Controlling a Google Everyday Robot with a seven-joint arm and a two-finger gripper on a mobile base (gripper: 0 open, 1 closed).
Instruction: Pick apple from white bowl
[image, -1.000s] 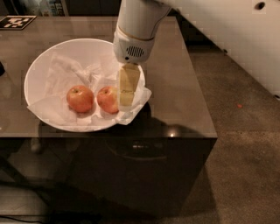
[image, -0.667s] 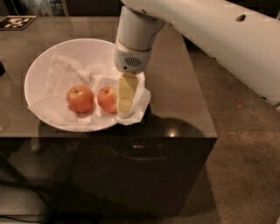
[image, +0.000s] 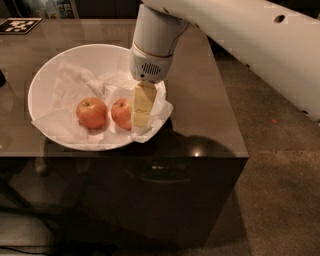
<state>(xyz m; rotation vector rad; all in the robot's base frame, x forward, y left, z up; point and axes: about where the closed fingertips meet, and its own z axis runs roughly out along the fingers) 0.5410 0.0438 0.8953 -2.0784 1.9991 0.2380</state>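
Observation:
The white bowl (image: 50, 75) sits on the dark table, lined with crumpled white paper (image: 70, 85). Two apples lie in its front part. The apple (image: 121, 113) with a pale patch near its top is the right one. A more evenly orange-red apple (image: 91, 112) with a stem dimple lies to its left. My gripper (image: 141, 120) hangs from the white arm (image: 155, 40) and reaches down into the bowl, right against the right side of the apple.
The table (image: 200, 110) has its front edge just below the bowl and its right edge near the arm. A black-and-white marker tag (image: 17, 25) lies at the far left corner. Bare concrete floor (image: 280, 190) lies to the right.
The gripper has come down a little and moved slightly left, closer against the right apple. The apples and bowl have not moved.

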